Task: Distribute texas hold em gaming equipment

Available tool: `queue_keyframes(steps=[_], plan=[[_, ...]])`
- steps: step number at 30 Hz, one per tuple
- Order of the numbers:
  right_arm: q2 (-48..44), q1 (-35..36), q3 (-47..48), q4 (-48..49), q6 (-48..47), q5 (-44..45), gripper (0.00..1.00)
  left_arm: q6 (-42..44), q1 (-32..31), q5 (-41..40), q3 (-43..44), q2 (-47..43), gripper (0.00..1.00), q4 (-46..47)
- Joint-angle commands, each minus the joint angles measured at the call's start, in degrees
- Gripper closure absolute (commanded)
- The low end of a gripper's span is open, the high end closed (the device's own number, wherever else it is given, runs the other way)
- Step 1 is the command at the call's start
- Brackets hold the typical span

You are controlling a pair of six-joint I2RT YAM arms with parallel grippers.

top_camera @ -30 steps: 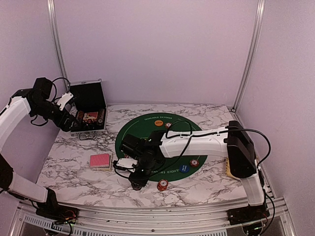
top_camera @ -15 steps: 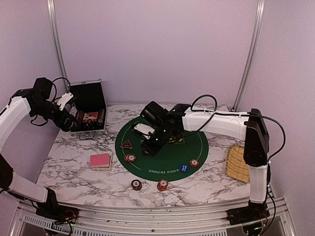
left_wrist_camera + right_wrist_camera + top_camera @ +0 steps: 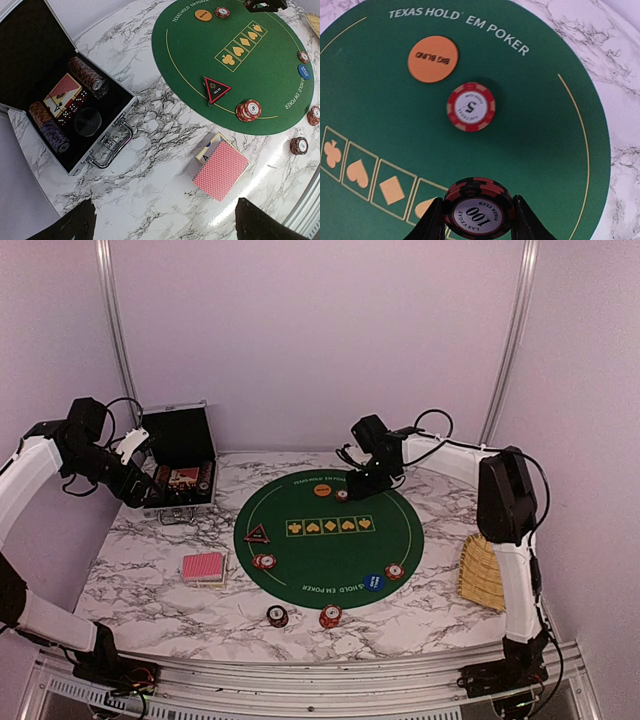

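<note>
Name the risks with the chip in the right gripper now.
The right gripper pinches the 100 chip only by its rim, so it may slip or roll on release. It hangs over the suit boxes; dropped here, it would cover one. The red 5 chip and orange button lie close ahead and could be knocked.

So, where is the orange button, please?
In the top view, the orange button lies at the green mat's far edge, left of a red chip.

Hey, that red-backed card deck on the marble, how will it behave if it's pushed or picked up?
Probably splays: the card deck looks unboxed, with a face-up card poking out one edge. Likely slides easily, since the marble table looks glossy. Lying flat, it shouldn't roll or tip.
</note>
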Motion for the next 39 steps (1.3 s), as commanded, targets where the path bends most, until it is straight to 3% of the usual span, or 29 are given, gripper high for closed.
queue_keyframes(steps=[1,9,20,24,34,39], plan=[[4.65,-2.43,5.79,2.06,1.32,0.75,0.99,0.56,-0.23,1.07,1.64,0.25,0.01,-1.54],[11.2,-5.2,11.41,2.03,0.89,1.06,0.99,0.53,-0.23,1.03,1.93,1.27,0.01,-1.53],[14.84,-6.55,11.81,3.69,1.27,0.01,0.99,0.42,-0.23,0.96,2.79,2.54,0.01,-1.54],[15.29,-6.73,11.94,4.18,0.85,0.19,0.91,0.41,-0.23,1.18,2.83,2.75,0.01,-1.54],[14.18,-6.74,12.36,3.27,0.12,1.07,0.55,0.23,-0.23,1.22,2.99,2.87,0.01,-1.54],[11.86,-6.74,13.32,2.83,-0.01,0.84,0.52,-0.1,-0.23,1.68,2.83,2.69,0.01,-1.54]])
